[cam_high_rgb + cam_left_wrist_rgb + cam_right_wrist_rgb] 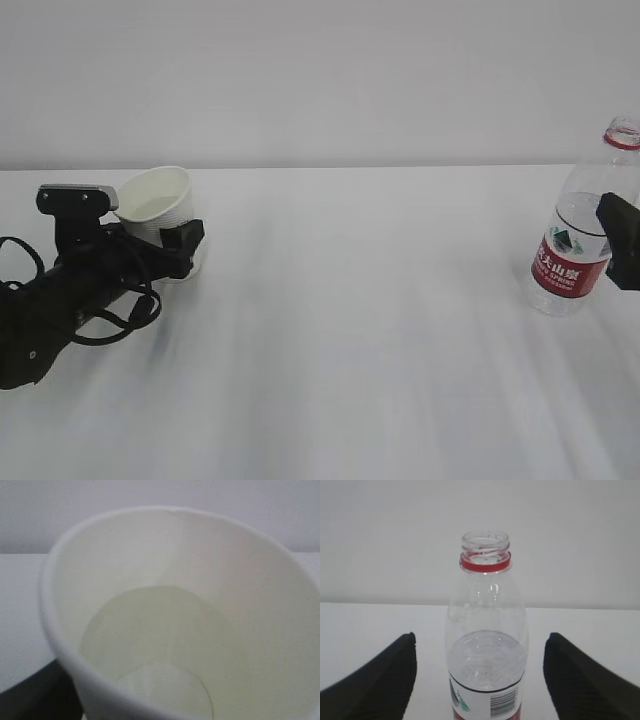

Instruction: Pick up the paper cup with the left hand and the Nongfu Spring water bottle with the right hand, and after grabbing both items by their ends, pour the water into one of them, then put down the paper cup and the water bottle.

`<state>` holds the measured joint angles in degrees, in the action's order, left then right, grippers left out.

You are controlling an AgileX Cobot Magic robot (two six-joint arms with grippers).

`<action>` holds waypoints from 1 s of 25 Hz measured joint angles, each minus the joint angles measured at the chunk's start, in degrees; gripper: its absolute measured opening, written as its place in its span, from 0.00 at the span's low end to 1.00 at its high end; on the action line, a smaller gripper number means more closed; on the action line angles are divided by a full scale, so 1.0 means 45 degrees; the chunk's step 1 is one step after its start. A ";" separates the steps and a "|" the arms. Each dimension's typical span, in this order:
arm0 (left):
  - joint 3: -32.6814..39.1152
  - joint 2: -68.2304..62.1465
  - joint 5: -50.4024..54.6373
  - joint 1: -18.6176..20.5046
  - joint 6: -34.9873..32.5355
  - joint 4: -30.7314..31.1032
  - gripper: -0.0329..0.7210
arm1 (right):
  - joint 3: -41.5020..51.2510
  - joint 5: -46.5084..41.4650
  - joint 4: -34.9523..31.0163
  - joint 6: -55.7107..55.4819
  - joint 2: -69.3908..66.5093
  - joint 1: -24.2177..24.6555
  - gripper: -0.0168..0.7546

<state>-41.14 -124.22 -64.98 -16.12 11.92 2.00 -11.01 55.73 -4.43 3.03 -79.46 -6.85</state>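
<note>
The white paper cup (155, 205) stands upright at the far left of the table, between the fingers of my left gripper (175, 238). One black finger (186, 240) lies across its front; the other is hidden behind it. In the left wrist view the cup's inside (165, 630) fills the frame, with what looks like a little clear liquid pooled low down. The Nongfu Spring water bottle (578, 240) stands upright and uncapped at the far right, with water (487, 657) up to about half its height. My right gripper (479, 680) is open, with a gap between the bottle (485, 630) and each finger.
The white table (380, 330) runs between the two arms, with a plain wall behind it. The left arm's black body and loose cables (110, 320) lie low over the table's left front. Only a black part of the right gripper (622, 240) shows at the right edge.
</note>
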 joint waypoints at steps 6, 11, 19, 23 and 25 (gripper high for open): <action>0.0000 0.0000 -0.0017 0.0000 0.0000 0.0000 0.96 | 0.0000 0.0023 0.0000 0.0000 0.0000 0.0000 0.79; 0.0106 0.0000 -0.0078 0.0000 0.0000 0.0000 0.96 | 0.0000 0.0023 0.0000 0.0000 0.0000 0.0000 0.79; 0.0981 0.0000 -0.0104 0.0000 0.0169 0.0000 0.96 | 0.0000 0.0049 0.0000 0.0000 0.0000 0.0000 0.79; 0.1453 0.0000 -0.0104 0.0000 0.0225 -0.0025 0.95 | 0.0000 0.0070 0.0000 0.0000 0.0000 0.0000 0.79; 0.1599 0.0050 -0.0104 0.0000 0.0234 -0.0025 0.95 | 0.0000 0.0100 0.0000 0.0000 0.0000 0.0000 0.79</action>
<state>-33.94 -124.00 -65.45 -16.12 12.97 1.89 -11.01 56.18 -4.43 3.03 -79.46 -6.85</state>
